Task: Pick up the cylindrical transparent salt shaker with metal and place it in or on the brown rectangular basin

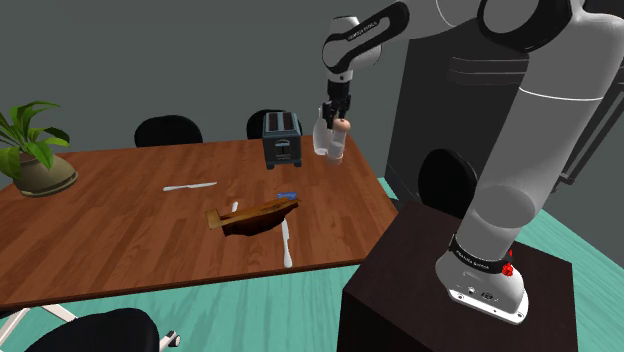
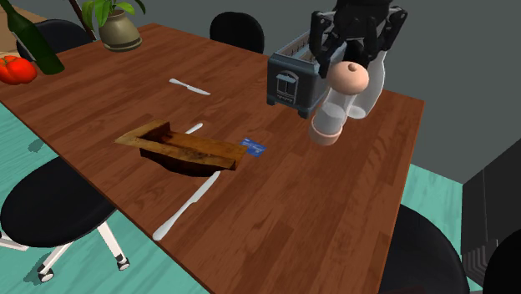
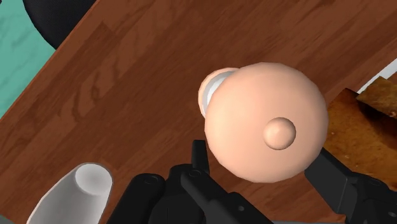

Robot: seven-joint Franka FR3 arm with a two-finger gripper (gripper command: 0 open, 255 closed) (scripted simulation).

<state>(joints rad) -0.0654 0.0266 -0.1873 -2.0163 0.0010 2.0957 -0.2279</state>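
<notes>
Above the table (image 2: 292,209) near the toaster (image 2: 292,81), gripper (image 2: 355,57) pinching tilted peach-capped salt shaker (image 2: 336,107), apparently airborne.

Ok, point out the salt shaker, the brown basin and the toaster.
salt shaker (image 2: 332,110), second exterior view, clear body.
brown basin (image 2: 190,149), second exterior view, bare inside floor.
toaster (image 2: 288,85), second exterior view, end face.

Desk (image 1: 120,220) — clearances and obstructions.
Toaster (image 1: 282,138): upright at the far edge, toward the stand-side corner.
White vessel (image 2: 368,83): standing near the toaster, close beside the salt shaker (image 2: 338,104) clasped in the fingers (image 3: 347,184).
Basin (image 1: 255,215): mid-desk, toward the near edge; open above.
Blue item (image 1: 287,195): just beside the basin.
Knife (image 1: 286,245): flat, between basin and near edge.
Second knife (image 1: 190,186): flat, mid-desk, apart.
Potted plant (image 1: 40,170): far corner, shoulder view's left.
Bare wood between toaster and basin — unobstructed.
</notes>
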